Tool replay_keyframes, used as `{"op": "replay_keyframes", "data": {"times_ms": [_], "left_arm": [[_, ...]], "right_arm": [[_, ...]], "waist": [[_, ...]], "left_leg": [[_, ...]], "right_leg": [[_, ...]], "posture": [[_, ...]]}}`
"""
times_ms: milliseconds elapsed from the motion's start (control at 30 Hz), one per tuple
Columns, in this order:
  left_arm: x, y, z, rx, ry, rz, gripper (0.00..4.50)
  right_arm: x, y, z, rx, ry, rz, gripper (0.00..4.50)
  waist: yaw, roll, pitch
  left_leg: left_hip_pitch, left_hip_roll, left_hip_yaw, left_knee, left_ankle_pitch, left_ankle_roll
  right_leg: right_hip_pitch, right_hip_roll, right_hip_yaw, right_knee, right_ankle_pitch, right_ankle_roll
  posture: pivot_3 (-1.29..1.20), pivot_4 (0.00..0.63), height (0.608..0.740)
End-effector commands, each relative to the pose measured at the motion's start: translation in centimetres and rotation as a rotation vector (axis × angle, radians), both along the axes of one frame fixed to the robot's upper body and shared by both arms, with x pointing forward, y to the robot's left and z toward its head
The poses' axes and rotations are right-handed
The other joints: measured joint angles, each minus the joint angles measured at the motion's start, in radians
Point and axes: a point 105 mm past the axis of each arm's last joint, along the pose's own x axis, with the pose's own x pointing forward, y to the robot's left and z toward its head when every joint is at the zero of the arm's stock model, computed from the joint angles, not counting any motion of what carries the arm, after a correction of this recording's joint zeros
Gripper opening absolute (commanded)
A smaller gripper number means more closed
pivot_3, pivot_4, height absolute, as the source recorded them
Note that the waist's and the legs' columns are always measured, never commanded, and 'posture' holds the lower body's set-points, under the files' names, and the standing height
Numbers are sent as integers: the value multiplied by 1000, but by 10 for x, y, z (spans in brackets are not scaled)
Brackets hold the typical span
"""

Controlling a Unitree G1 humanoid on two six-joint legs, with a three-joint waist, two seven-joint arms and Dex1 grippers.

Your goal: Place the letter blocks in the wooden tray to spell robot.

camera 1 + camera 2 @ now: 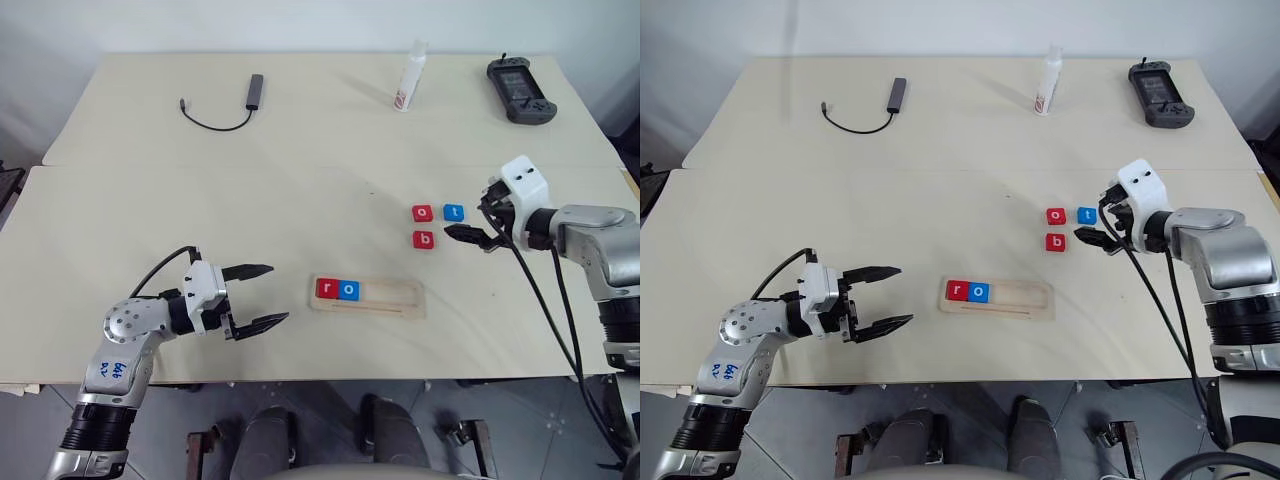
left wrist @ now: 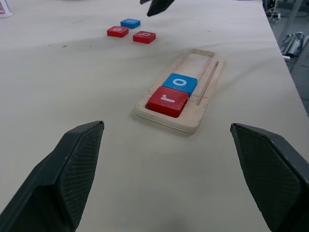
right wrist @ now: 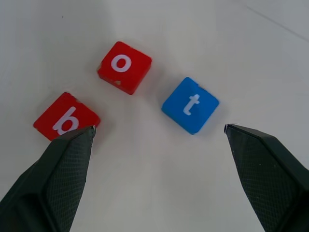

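The wooden tray (image 1: 390, 299) lies near the table's front edge, with a red r block (image 1: 326, 288) and a blue o block (image 1: 348, 290) at its left end. Behind it to the right lie a red o block (image 1: 422, 213), a blue t block (image 1: 454, 212) and a red b block (image 1: 424, 239). My right gripper (image 1: 472, 233) hovers open just right of these three, with nothing between its fingers. Just left of the tray, my left gripper (image 1: 260, 296) is open and empty and points toward the tray.
At the back of the table lie a black cable with a hub (image 1: 254, 91), a white bottle (image 1: 410, 79) and a black handheld controller (image 1: 520, 90). A seam (image 1: 250, 166) runs across the tabletop.
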Motion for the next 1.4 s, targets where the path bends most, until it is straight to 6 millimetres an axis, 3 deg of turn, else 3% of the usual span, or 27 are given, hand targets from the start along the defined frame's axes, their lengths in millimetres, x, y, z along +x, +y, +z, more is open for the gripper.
{"op": "replay_keyframes", "data": {"times_ms": [33, 300, 500, 633, 733, 967, 1167, 1267, 1400], "left_arm": [[-1, -3, 11, -9, -60, -2, 4453], [-1, -9, 12, -17, -56, -18, 4453], [0, -10, 14, -8, -58, -31, 4453], [0, -11, 15, -5, -61, -40, 4453], [-2, -16, 18, -12, -68, -67, 4500], [-2, -25, 20, -25, -70, -110, 4500], [-1, -35, 17, -50, -54, -140, 4500], [0, -42, 15, -63, -45, -175, 4500], [1, -50, 15, -90, -24, -217, 4500]], "right_arm": [[-4, 7, 14, 79, -8, -53, 4500], [-12, 31, -3, 213, -15, -207, 4500], [-15, 45, -28, 210, -12, -298, 4500], [-14, 51, -34, 212, -14, -336, 4500], [-13, 61, -37, 233, -16, -352, 3859], [-20, 62, -38, 224, -33, -363, 1494], [-33, 38, -20, 195, -106, -414, 1464], [-58, 13, -16, 187, -123, -509, 1464], [-98, 9, -23, 227, -123, -568, 1464]], "waist": [[-1, 0, 0], [0, 0, 0], [-2, 0, 0], [-5, 0, 0], [-8, 0, 0], [-14, 0, 0], [-16, 0, 0], [-4, 0, 0], [3, 0, 0]], "left_leg": [[0, 0, 0, 0, 0, 0], [0, 0, 0, 0, 0, 0], [0, 0, 0, -1, 0, 0], [1, 0, 0, -1, 0, -1], [1, 0, 0, -1, 0, -1], [1, 0, 0, -2, 0, -1], [1, 0, 0, -2, 0, -1], [0, 0, 0, -2, 0, -1], [0, 0, 0, -2, 0, -1]], "right_leg": [[0, 0, 0, 0, 0, 0], [0, 0, 0, 0, 0, 0], [0, 0, 0, 0, 0, 0], [0, 1, 0, 0, 0, 0], [0, 1, 0, 0, 0, 0], [0, 1, 0, 0, 0, 0], [0, 1, 0, 0, 0, 0], [0, 1, 0, 0, 0, 0], [0, 1, 0, -1, 0, 0]], "posture": [[0, 150, 740], [0, 150, 740], [0, 150, 740], [0, 150, 740], [0, 150, 740], [0, 150, 740], [0, 150, 740], [0, 150, 740], [0, 150, 740]]}}
